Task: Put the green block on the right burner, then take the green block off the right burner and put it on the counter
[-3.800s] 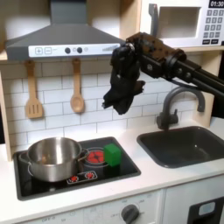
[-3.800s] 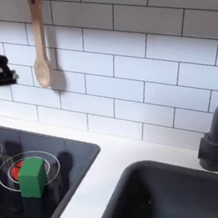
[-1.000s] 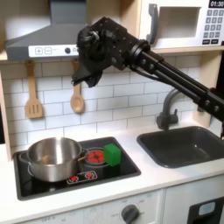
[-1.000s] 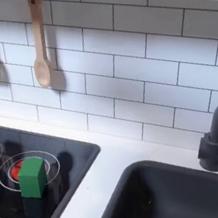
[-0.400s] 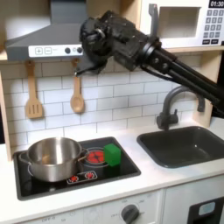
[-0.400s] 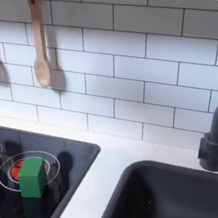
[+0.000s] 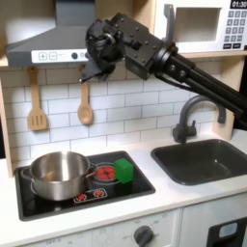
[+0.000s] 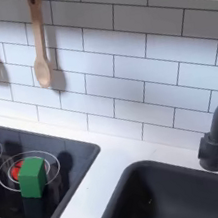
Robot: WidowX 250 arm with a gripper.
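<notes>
The green block (image 7: 124, 170) sits on the right burner (image 7: 106, 175), a red ring pattern on the black stove panel. In the second exterior view the green block (image 8: 32, 177) stands on the red rings of the right burner (image 8: 10, 171). My gripper (image 7: 94, 66) hangs high above the stove, in front of the range hood, far above the block and holding nothing that I can see. Its dark fingers blend together, so I cannot make out how the jaws stand. The off-white counter (image 7: 145, 205) runs along the front and, in the second exterior view, the counter (image 8: 105, 181) lies between stove and sink.
A steel pot (image 7: 58, 175) occupies the burner at the first exterior view's left. A spatula (image 7: 37, 101) and a wooden spoon (image 7: 85, 101) hang on the tiled wall. The sink (image 7: 205, 160) and faucet (image 7: 196, 109) are at the first exterior view's right.
The arm has risen from over the stove to hood height, swung toward the first exterior view's left and left the second exterior view. The green block has stayed on the burner.
</notes>
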